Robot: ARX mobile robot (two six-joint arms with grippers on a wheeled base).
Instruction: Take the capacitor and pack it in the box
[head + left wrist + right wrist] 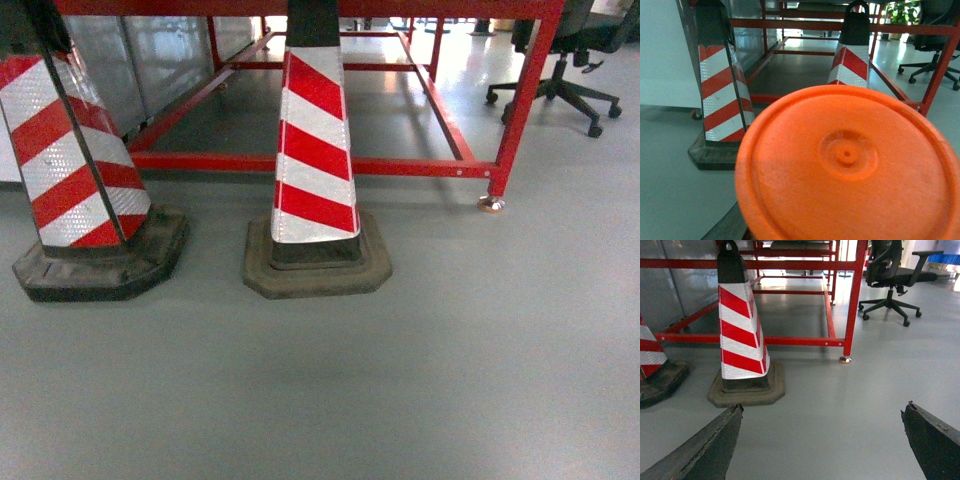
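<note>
Low over the grey floor (850,405), the right gripper (822,440) stands wide, its two dark fingers (705,445) far apart with nothing between. An orange disc (847,165) fills the left wrist view; the left gripper is partly closed, most likely on the disc. Beyond stand two striped cones (315,160), a red frame (340,165) and an office chair (892,277). No box or capacitor shows.

Orange disc (847,165) at left hand
</note>
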